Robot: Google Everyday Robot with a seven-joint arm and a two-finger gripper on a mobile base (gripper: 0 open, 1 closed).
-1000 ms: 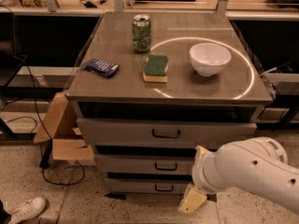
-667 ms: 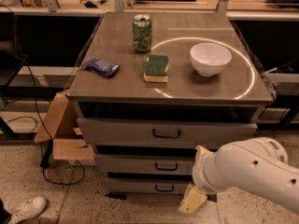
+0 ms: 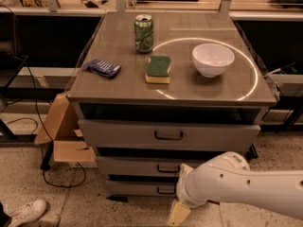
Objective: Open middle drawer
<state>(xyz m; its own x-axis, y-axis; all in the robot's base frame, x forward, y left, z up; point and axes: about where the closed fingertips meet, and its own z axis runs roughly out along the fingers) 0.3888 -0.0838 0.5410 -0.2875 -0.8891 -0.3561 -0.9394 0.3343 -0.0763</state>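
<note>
The grey cabinet (image 3: 90, 100) has three drawer fronts stacked under its top. The middle drawer (image 3: 128, 166) is the medium-height front, with a small dark loop handle (image 3: 168, 168) at its centre, and it sits flush. My gripper (image 3: 182, 191) is at the end of the white arm (image 3: 246, 186) that comes in from the lower right. It is low in front of the cabinet, just right of the middle and bottom handles. One beige fingertip (image 3: 185, 168) is beside the middle handle, and the other (image 3: 177, 214) is near the floor. The gripper is open and empty.
On the cabinet top stand a green can (image 3: 143, 32), a green sponge (image 3: 158, 69), a white bowl (image 3: 213, 58) and a blue packet (image 3: 102, 68). The tall top drawer (image 3: 118, 135) and the slim bottom drawer (image 3: 132, 188) are shut. A cardboard box (image 3: 59, 131) and a cable (image 3: 38, 126) lie at the left.
My arm has moved left and slightly down, bringing the gripper closer to the middle drawer's handle. The drawers and the things on top have not moved.
</note>
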